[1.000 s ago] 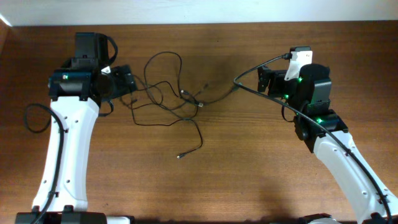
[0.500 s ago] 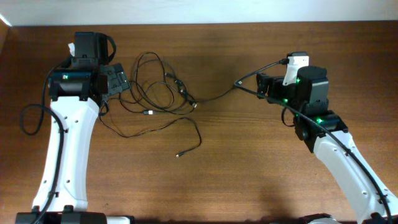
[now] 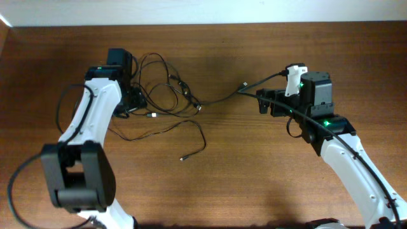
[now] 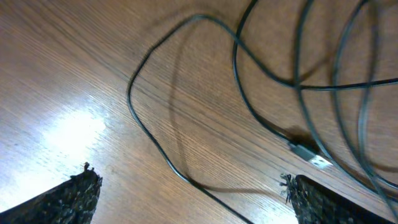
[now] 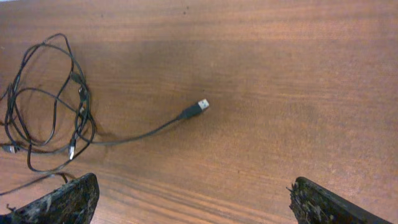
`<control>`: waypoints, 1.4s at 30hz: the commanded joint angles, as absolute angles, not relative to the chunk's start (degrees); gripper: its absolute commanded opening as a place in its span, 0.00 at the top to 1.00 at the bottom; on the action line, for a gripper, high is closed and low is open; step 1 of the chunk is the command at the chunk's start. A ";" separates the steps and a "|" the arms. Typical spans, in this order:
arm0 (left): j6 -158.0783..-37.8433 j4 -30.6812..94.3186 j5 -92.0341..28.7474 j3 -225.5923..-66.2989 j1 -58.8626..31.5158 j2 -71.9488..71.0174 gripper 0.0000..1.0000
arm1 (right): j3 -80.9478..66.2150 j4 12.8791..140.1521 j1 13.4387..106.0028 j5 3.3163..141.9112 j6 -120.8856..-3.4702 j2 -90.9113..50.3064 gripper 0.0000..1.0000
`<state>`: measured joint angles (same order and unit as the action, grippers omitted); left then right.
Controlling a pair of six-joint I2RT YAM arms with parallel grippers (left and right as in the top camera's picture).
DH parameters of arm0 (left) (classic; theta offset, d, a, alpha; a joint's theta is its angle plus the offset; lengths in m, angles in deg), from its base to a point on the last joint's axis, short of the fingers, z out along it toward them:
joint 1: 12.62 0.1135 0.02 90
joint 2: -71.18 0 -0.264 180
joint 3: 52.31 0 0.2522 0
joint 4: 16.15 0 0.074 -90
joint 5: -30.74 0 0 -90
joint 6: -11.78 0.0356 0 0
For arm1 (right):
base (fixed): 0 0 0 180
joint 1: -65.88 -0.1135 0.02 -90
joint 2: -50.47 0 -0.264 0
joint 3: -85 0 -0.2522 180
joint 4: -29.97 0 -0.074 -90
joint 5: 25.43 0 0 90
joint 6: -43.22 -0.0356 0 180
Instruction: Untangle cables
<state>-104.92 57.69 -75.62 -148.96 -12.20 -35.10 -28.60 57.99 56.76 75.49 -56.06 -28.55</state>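
Note:
The cables [image 3: 162, 89] lie as a tangle of thin black loops on the wooden table, left of centre. One strand runs right to a plug [image 3: 243, 84], and another trails down to a small plug [image 3: 182, 158]. My left gripper [image 3: 135, 102] is at the tangle's left edge, open. In the left wrist view, a cable strand [image 4: 155, 140] crosses the wood between the wide-apart fingers of the left gripper [image 4: 193, 199], with a plug [image 4: 311, 155] beside them. My right gripper [image 3: 262, 103] is open and apart from the cables. In its wrist view the right gripper [image 5: 193, 202] is above bare wood, short of the plug [image 5: 200, 107] and the tangle [image 5: 50, 106].
The brown wooden table [image 3: 254, 172] ends at a pale wall along the far edge. Thicker black wires hang off both arms, one looping at the left [image 3: 63, 105] and one over the right arm [image 3: 343, 149].
The tangle was drawn left and bunched up, then stayed put. The left arm has swung over, bringing its gripper to the tangle's left edge. The right gripper moved slightly left.

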 commanded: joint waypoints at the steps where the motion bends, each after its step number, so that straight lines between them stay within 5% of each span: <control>1: -105.84 57.38 -75.58 -148.57 -9.47 -40.04 0.01 | -28.19 59.76 56.96 77.04 -56.71 -28.77 0.01; 12: -105.56 53.21 -76.45 -147.48 -2.60 -46.27 0.02 | -28.19 61.14 56.93 77.06 -56.71 -28.77 0.01; 15: -105.58 51.06 -76.41 -145.53 -2.60 -46.31 0.14 | -28.19 61.16 56.93 77.06 -56.71 -28.77 0.01; 17: -105.58 49.80 -76.43 -143.96 -2.60 -46.31 0.24 | -28.19 61.16 56.96 77.06 -56.71 -28.77 0.01; 20: -105.56 48.64 -76.41 -142.16 -2.60 -46.31 0.79 | -28.19 61.49 56.96 77.06 -56.71 -28.77 0.01; 23: -105.56 48.62 -75.93 -142.16 -2.60 -46.31 1.00 | -28.19 61.55 56.96 77.06 -56.71 -28.77 0.01; 28: -98.91 54.10 -63.40 -147.80 -2.60 -42.53 1.00 | -28.19 61.53 56.96 78.13 -56.71 -28.75 0.01; 34: -98.89 63.94 -62.57 -167.96 -2.60 -23.75 1.00 | -28.19 61.51 56.96 79.20 -56.74 -28.75 0.01; 42: -101.95 52.92 -54.09 -179.17 -2.60 -1.88 1.00 | -28.19 61.51 56.96 79.18 -56.71 -28.77 0.01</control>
<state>-100.14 55.48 -56.32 -178.86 -2.84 -5.44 -28.60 61.69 56.76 78.66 -56.08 -28.55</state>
